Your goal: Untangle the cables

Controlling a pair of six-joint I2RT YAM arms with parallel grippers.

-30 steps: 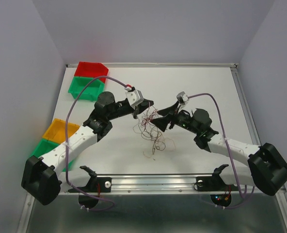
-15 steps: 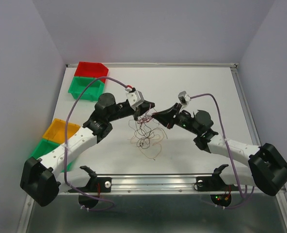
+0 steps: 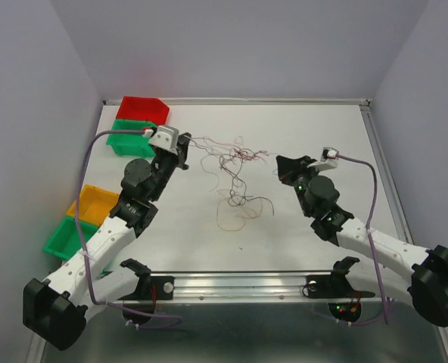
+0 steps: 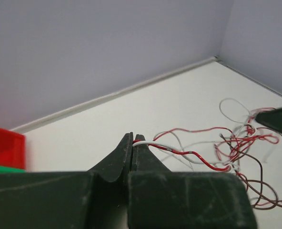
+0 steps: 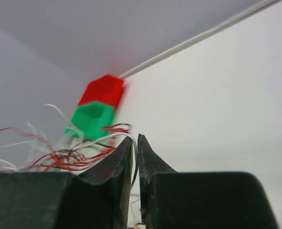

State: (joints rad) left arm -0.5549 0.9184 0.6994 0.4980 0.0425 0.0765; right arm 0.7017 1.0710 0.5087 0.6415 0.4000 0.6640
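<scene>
One red bin (image 3: 142, 108), two green bins (image 3: 133, 136) (image 3: 69, 236), one orange bin (image 3: 94, 204), two grippers (image 3: 185, 141) (image 3: 279, 163), one tangle of cables (image 3: 235, 178).

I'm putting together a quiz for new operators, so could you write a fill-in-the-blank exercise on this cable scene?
1. The left tool pinches a strand of the cables coloured white and ____.
2. The right tool is not open but ____ on the cables.
3. The red bin and the green bin stand at the far ____ corner of the table.

Missing words: red; shut; left.
</scene>
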